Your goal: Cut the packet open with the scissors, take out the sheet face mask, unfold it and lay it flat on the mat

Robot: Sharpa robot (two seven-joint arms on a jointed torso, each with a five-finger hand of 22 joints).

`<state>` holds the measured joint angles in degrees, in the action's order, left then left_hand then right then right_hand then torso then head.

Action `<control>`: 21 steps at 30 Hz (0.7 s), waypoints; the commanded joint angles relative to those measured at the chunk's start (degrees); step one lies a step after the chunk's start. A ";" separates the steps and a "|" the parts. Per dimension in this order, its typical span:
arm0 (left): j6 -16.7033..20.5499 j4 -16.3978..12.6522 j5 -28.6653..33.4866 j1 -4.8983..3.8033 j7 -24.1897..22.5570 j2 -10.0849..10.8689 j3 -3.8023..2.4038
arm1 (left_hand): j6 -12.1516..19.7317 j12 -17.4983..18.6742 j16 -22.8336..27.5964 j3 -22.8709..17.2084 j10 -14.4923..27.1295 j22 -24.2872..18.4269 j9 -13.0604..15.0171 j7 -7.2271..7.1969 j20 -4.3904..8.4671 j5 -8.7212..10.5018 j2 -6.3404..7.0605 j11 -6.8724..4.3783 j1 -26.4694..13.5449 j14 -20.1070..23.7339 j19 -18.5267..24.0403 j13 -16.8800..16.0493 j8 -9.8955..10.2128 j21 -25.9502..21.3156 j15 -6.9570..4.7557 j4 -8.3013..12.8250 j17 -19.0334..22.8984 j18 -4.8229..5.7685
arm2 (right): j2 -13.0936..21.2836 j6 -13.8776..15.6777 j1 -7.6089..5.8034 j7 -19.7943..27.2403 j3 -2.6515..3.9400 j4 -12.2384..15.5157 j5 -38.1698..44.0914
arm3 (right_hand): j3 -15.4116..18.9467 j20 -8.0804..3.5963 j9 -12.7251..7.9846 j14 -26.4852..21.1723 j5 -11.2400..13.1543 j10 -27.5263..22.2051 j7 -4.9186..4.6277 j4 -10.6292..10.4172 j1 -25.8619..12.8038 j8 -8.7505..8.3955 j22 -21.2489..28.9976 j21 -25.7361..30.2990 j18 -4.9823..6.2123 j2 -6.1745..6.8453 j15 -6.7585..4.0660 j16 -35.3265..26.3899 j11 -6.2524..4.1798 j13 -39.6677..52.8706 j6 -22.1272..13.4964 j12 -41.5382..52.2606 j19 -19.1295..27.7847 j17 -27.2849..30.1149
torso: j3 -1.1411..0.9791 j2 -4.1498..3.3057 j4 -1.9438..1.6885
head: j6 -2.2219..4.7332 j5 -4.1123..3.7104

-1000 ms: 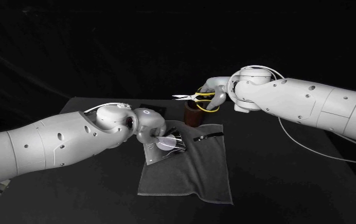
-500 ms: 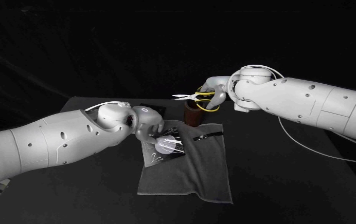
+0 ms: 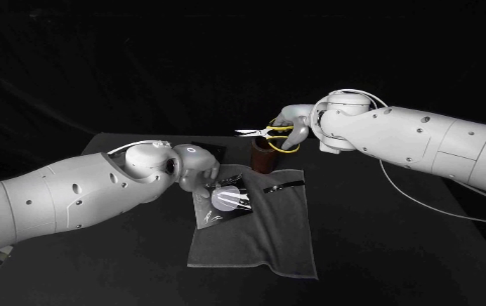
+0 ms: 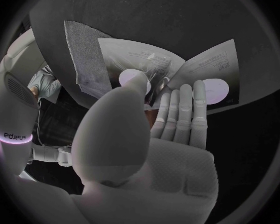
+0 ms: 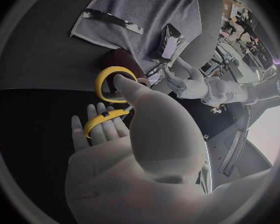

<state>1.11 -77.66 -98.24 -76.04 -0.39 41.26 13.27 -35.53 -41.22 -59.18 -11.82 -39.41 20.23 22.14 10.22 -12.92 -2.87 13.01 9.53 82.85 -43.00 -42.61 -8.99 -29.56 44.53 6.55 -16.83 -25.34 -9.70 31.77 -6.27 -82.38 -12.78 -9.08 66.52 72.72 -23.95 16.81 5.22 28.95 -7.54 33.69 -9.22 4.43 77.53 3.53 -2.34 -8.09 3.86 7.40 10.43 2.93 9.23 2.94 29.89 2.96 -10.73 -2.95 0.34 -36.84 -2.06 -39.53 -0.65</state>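
Drawn back slightly, the left hand [image 3: 199, 165] has let go of the packet [image 3: 229, 199] on the grey mat [image 3: 265, 244]. Unmoved, the right hand [image 3: 296, 126] grips the scissors [image 3: 263, 133] in the air.

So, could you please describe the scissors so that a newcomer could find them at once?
Start at the grey mat in the middle of the black table. Above its far edge the right hand holds the scissors in the air, over a dark brown cylinder. Their bright yellow loop handles set them apart.
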 commanded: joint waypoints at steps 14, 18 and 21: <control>-3.88 -2.47 25.89 -1.81 0.36 7.05 -6.72 | -5.07 -0.82 2.31 -1.36 -6.45 -1.65 -2.66 0.87 1.03 0.05 -3.01 -1.49 2.61 -2.30 -3.05 1.88 -2.50 -1.82 -1.02 -0.09 2.79 -0.83 | -0.11 0.39 0.00 0.04 0.04 -0.60 -0.05 | 0.12 0.07 0.12 -0.13 -0.33 0.40 -2.56 -0.10 0.61 0.37 -0.07 -0.32 -0.34 -0.07 0.02 -0.23 0.47 0.01 0.92 -0.05 -0.50 0.03 | -0.09 0.10 0.05 | 1.13 -0.51; -4.40 -1.45 29.78 -2.98 -0.03 7.29 -7.79 | -5.80 1.08 4.95 -3.11 -7.73 -2.53 -4.37 0.98 1.34 0.09 -2.83 -1.43 2.85 -3.44 -4.04 3.15 -1.27 -2.82 -1.19 0.06 4.26 -0.81 | -0.19 0.85 0.06 0.38 0.03 -0.68 0.02 | -0.45 0.02 0.43 2.13 -0.33 2.81 -2.77 -0.04 0.63 0.86 -0.34 -1.27 -0.17 -0.39 0.15 0.21 0.71 0.19 2.64 0.22 -1.80 -0.28 | -0.07 0.06 0.07 | 1.46 -0.63; -3.43 -0.80 31.61 -3.74 -0.37 7.10 -8.19 | -6.36 2.65 8.08 -4.25 -8.72 -3.62 -5.45 0.86 1.32 0.10 -2.57 -1.48 2.44 -4.06 -4.45 4.15 -0.67 -4.31 -1.18 0.08 5.73 -0.81 | 0.01 1.84 0.10 0.81 0.01 -0.48 0.02 | -1.50 -0.08 1.25 9.24 -0.29 9.87 -2.63 0.13 0.16 2.19 -1.02 -3.67 0.30 -0.83 -0.85 1.57 0.98 0.60 7.25 0.96 -5.49 -1.14 | -0.01 0.03 0.12 | 1.67 -0.74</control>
<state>-0.89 -78.70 -72.97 -79.53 -0.09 48.50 5.14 -41.50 -38.84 -51.63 -15.93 -47.88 16.78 16.88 11.02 -11.50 -2.87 10.10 8.09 85.37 -46.76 -46.67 -5.02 -30.37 40.47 5.35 -16.75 -19.88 -9.65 31.67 -6.08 -82.25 -12.62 -9.11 65.96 72.59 -25.22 16.70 6.31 37.06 -7.54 42.21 -9.92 4.57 77.81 5.54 -3.24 -11.37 3.51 7.08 9.85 4.26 10.23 3.45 36.42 3.70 -15.64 -3.93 0.26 -36.77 -1.99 -38.07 -1.29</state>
